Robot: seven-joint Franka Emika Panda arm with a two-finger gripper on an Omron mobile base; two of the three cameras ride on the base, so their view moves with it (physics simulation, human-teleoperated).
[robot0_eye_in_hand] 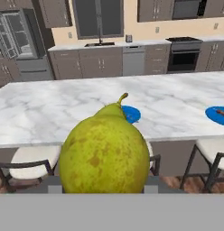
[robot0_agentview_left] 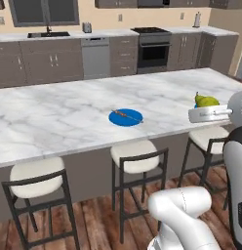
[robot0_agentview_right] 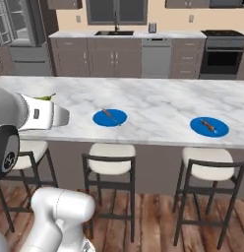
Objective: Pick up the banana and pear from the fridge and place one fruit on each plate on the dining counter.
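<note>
Hand view has the pear (robot0_eye_in_hand: 105, 151) square in front of the lens, stem up, sitting between the claw (robot0_eye_in_hand: 100, 189) tips, which are part-closed on its broad base; from the left base view the pear (robot0_agentview_left: 207, 101) pokes up green above the white hand, out over the edge of the tabletop (robot0_agentview_left: 69, 112) and not yet above a plate. The risk, as I judge it, lies in the grip: the fruit is smooth-skinned, speckled and rounded, narrowing to the top, so a swing or tilt could let it slide out and drop to the wooden floor or the stools (robot0_agentview_left: 137, 156). Set down on its round bottom it may also roll off the flat, rimless blue plate (robot0_agentview_right: 109, 117) onto the glossy veined marble. A second plate (robot0_agentview_right: 209, 126) lies well apart to the right; both bear a thin skewer of reddish-brown food
</note>
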